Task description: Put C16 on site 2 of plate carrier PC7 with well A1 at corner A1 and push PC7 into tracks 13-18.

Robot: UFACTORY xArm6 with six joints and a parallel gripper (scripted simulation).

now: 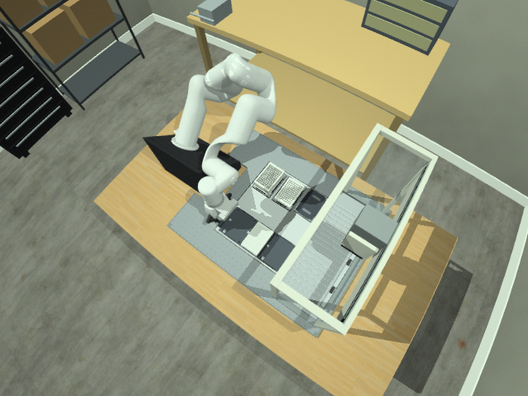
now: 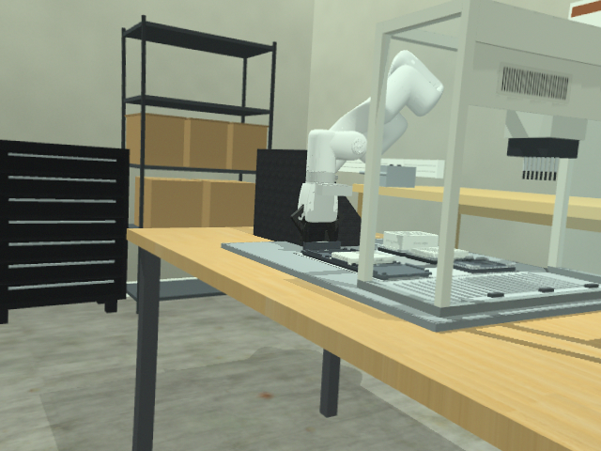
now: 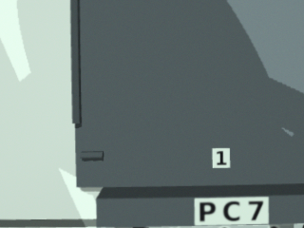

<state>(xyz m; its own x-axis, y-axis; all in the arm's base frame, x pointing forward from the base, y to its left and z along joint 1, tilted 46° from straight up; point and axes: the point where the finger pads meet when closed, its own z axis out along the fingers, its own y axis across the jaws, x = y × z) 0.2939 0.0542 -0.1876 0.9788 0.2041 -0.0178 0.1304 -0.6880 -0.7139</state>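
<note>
The dark plate carrier PC7 (image 1: 236, 222) (image 2: 392, 271) (image 3: 166, 95) lies on the grey apron (image 1: 200, 238) in front of the rails. A white plate, C16 (image 1: 256, 238) (image 2: 351, 256), lies on its middle site. I cannot tell its A1 corner. Sites 1 and 3 are bare. My gripper (image 1: 211, 219) (image 2: 318, 241) is open and low over the carrier's handle end. The wrist view shows the site 1 label (image 3: 220, 158) and the PC7 label (image 3: 231, 211), but no fingers. C51 (image 1: 268, 176) (image 2: 409, 239) and C15 (image 1: 289, 191) (image 2: 439, 252) sit in their nests.
Nest S3 (image 1: 311, 202) (image 2: 485, 264) is empty. The ribbed loading rails (image 1: 319, 251) (image 2: 485, 284) lie inside the instrument's white frame (image 1: 327, 205) (image 2: 451, 194), just past the carrier's far end. The arm's black base block (image 1: 179, 157) stands behind the apron.
</note>
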